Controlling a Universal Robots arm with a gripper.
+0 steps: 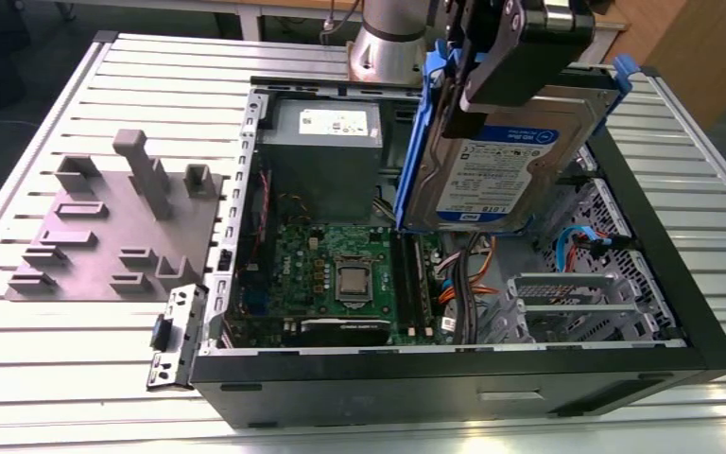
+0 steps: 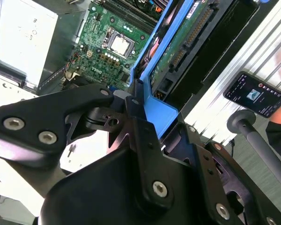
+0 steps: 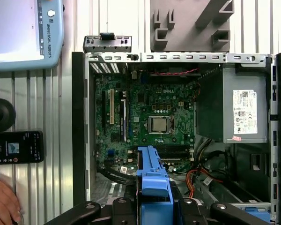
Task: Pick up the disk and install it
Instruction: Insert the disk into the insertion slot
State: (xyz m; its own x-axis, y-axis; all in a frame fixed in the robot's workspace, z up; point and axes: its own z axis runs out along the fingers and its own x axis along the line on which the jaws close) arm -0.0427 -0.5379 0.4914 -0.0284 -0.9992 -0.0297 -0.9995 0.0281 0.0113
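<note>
- Ribbed aluminium makes up the table [image 1: 48, 113], which carries everything; the open computer case [image 1: 665, 312] lies on its side across the middle of it.
- Inside the case, the green motherboard [image 1: 337, 270] covers the floor, and the grey power supply box [image 1: 325, 156] with a white sticker sits against the far wall.
- A grey moulded fixture [image 1: 117, 232] with upright posts rests on the table just beside the case, toward the exterior view's left edge.
- The disk [image 1: 495, 175], silver-grey with a white and blue label and a blue bracket [image 3: 152, 180] along its edges, hangs upright above the open case, over the side nearer the exterior view's right, clear of the motherboard below.
- The gripper [image 1: 514, 57] is clamped on the top of the disk, its black fingers [image 2: 140, 131] pressed against the blue bracket in the second wrist view.
- A black phone [image 3: 16, 146] lies on the table outside the case, near a black round knob [image 3: 1, 114].
- A person's hand [image 3: 2, 204] rests at the table edge near the phone.
</note>
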